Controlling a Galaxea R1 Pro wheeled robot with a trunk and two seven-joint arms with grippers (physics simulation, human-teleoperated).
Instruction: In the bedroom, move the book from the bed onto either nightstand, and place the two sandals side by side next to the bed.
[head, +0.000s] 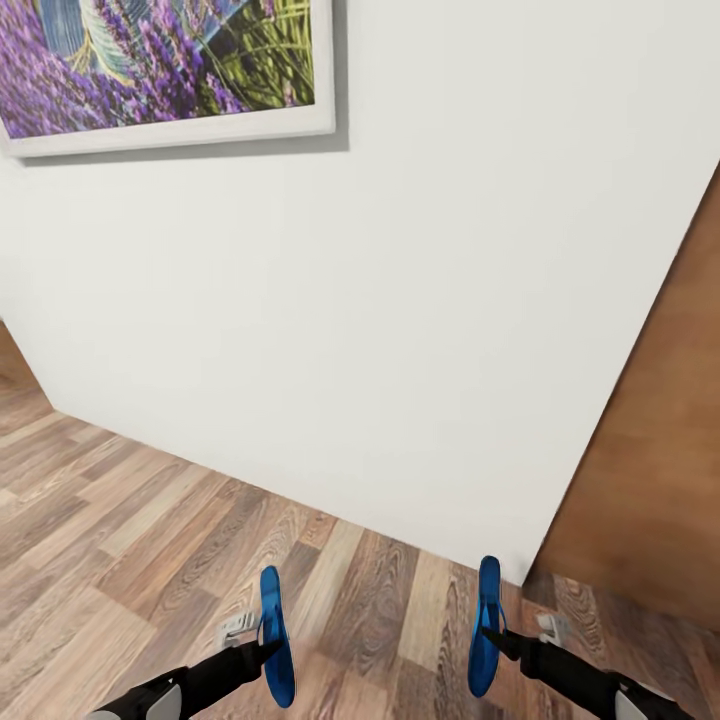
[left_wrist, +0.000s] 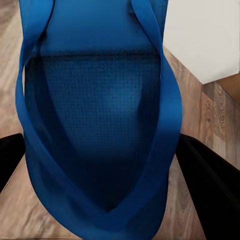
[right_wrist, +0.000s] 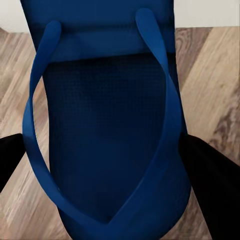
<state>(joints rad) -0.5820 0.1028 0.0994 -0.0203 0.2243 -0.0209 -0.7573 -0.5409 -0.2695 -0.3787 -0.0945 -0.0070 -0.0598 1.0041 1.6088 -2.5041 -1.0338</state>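
left hand (head: 268, 645): gripping left sandal (head: 277, 636), held on edge above floor (head: 150, 540) | right hand (head: 492, 636): gripping right sandal (head: 486, 626), likewise | white wall (head: 400, 300) close ahead

framed picture (head: 165, 70) cropped, arms cut off

Two blue sandals (head: 277, 640) (head: 486, 625), one framed picture (head: 165, 70), two arms (head: 180, 685) (head: 590, 685).

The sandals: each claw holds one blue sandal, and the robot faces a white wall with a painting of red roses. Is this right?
Not quite. The painting shows purple lavender, not red roses, as the head view shows. The left claw holds one sandal, the right claw the other sandal, facing the white wall.
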